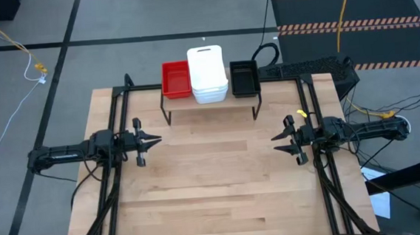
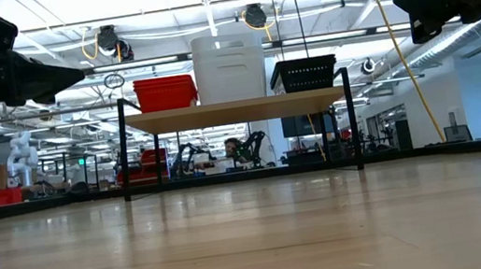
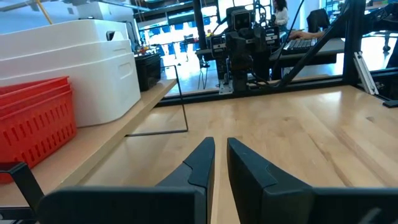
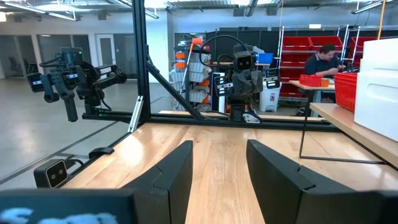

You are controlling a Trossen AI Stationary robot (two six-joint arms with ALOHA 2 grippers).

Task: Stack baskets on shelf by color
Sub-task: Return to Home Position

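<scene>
The left pincer (image 1: pixel 154 141) hovered over the left side of the counter (image 1: pixel 216 198), its fingers almost together and holding nothing. At the far edge stood the shelf (image 1: pixel 209 108), carrying the red baskets (image 1: pixel 176 80), the white baskets (image 1: pixel 208 75) and the black baskets (image 1: pixel 243 78) in three stacks side by side. The right pincer (image 1: pixel 278 142) hovered over the right side, fingers apart and empty.
</scene>
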